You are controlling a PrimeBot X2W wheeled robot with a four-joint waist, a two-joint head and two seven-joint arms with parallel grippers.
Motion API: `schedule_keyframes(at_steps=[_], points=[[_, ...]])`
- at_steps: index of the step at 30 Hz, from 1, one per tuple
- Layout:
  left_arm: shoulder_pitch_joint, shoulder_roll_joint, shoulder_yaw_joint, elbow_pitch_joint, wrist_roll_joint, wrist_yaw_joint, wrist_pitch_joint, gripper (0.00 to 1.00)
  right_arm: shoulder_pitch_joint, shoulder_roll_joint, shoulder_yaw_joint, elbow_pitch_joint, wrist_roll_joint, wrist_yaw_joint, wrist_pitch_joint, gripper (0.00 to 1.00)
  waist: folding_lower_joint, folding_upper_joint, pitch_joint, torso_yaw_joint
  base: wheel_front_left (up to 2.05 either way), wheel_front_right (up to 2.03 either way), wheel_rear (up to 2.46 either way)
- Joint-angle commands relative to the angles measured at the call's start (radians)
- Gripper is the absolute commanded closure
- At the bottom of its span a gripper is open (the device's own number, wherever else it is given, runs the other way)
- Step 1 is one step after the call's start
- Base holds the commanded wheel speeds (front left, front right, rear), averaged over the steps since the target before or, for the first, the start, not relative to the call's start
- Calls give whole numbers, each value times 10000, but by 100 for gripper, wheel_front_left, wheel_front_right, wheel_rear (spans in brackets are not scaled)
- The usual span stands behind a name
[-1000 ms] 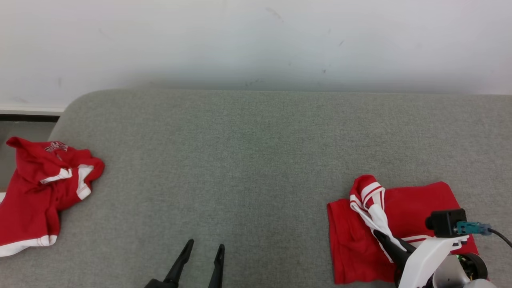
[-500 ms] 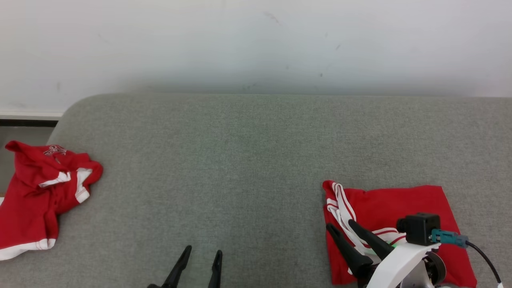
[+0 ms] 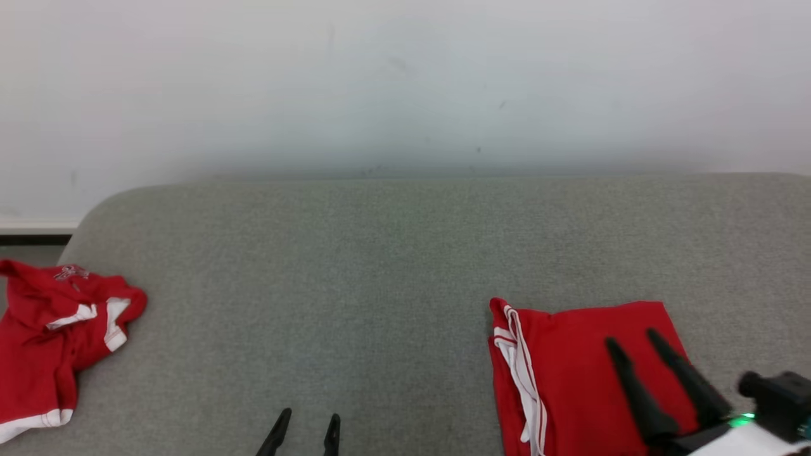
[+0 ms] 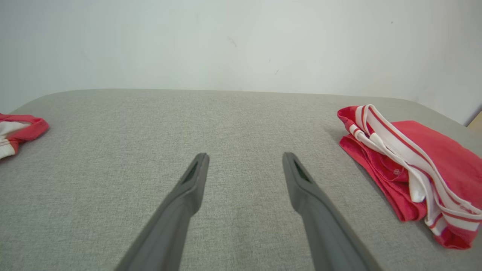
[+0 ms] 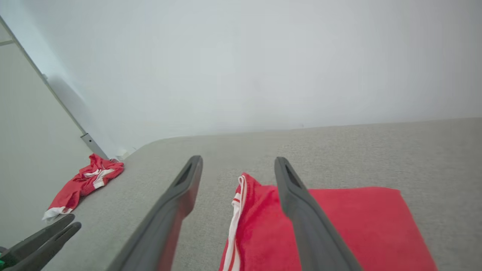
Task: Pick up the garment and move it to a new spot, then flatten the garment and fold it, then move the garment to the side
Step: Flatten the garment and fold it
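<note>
I count two red garments with white trim, a folded garment point(image 3: 583, 380) and a crumpled garment point(image 3: 51, 342); one grey padded surface point(image 3: 380, 285); and two grippers, the left gripper point(image 3: 310, 415) and the right gripper point(image 3: 632, 337), each with two dark fingers.

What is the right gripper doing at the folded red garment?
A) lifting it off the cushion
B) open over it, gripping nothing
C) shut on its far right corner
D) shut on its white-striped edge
B: the right gripper has its two fingers spread apart over the folded red garment, which lies flat on the grey cushion with no cloth pinched.
</note>
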Motion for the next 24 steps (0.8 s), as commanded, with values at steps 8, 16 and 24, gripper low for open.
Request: schedule_keyframes(at_steps=[8,16,24], points=[[156,29,148,-120,204,-38,-6,0,845,-757,-2193,1250,-2936,1,-2246,0,0,0,-349,-88,0,0,0],[377,30,347,-263,454,-133,-5,0,1090,-768,-2677,3089,-3688,1,-3887,0,0,0,-568,75,0,0,0],[697,30,465,-346,622,-100,-5,0,1585,-193,-3170,3603,-3848,1,-3955,0,0,0,-709,197,0,0,0]])
